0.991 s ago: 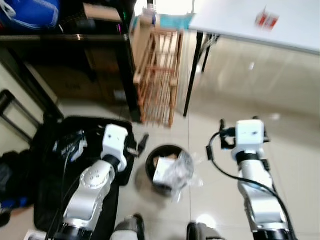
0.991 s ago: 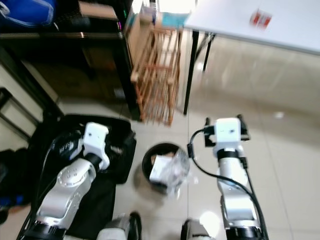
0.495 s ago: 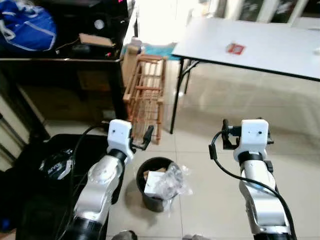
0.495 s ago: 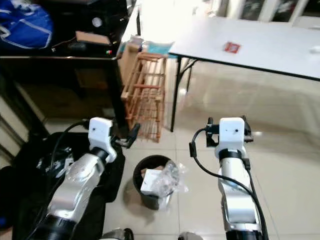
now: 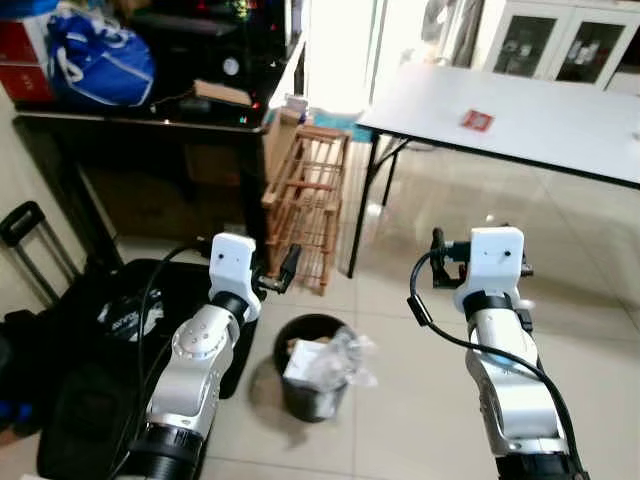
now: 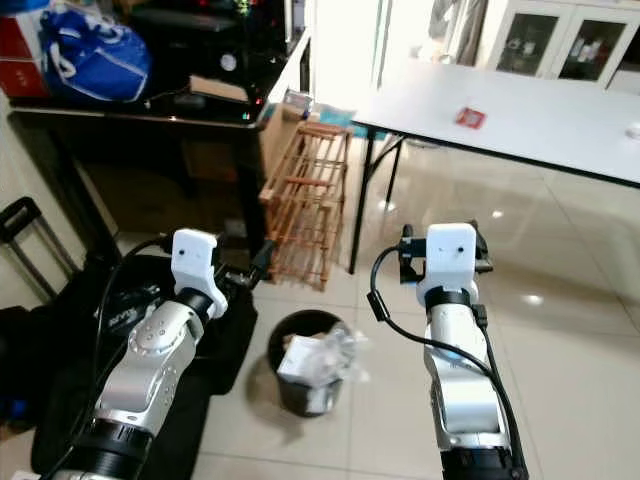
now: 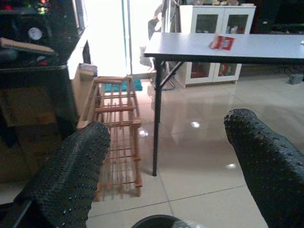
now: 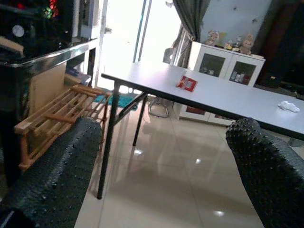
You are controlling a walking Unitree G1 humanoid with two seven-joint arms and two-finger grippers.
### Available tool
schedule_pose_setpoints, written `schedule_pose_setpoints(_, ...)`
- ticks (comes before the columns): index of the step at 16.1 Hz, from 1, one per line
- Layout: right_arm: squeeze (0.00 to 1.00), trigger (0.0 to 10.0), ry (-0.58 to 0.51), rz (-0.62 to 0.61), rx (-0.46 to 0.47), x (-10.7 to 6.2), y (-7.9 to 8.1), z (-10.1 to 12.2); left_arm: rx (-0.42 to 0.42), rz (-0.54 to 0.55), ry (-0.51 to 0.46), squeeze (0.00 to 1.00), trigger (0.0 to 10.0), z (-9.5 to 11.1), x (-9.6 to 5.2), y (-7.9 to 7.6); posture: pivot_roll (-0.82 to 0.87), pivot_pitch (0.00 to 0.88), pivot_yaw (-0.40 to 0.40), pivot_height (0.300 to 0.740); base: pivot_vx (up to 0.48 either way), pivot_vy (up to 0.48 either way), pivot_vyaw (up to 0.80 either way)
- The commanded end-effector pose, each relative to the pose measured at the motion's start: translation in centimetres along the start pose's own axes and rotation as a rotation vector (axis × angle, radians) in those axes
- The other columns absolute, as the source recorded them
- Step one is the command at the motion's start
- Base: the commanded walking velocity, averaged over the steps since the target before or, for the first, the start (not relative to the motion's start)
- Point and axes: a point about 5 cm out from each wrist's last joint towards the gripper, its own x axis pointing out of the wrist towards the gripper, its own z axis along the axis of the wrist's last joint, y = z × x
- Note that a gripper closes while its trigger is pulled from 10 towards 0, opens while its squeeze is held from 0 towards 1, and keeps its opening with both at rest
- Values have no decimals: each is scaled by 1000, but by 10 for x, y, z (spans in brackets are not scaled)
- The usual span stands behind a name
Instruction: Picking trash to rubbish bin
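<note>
The trash [image 5: 322, 362] sits in the black bin [image 5: 300, 385] on the floor between the left gripper [image 7: 166, 161] and right gripper [image 8: 166, 166], both with jaws spread wide and holding nothing.

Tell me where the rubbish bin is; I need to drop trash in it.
The rubbish bin stands on the floor between the two arms, before the wooden rack.

Red packet [image 8: 187, 83] on white table [image 8: 228, 97]
</note>
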Motion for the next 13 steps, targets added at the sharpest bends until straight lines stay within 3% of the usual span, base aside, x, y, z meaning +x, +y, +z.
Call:
schedule_pose_setpoints(1, 0, 10000, 16, -23, 4, 2, -6, -2, -7, -34, -7, 0, 10000, 2, 5, -9, -33, 27, 21, 740, 0, -469, 0)
schedule_pose_setpoints(13, 0, 10000, 8, -30, -6, 3, -7, 2, -19, -58, 3, 0, 10000, -2, 10, -17, -63, 48, 25, 740, 0, -461, 0)
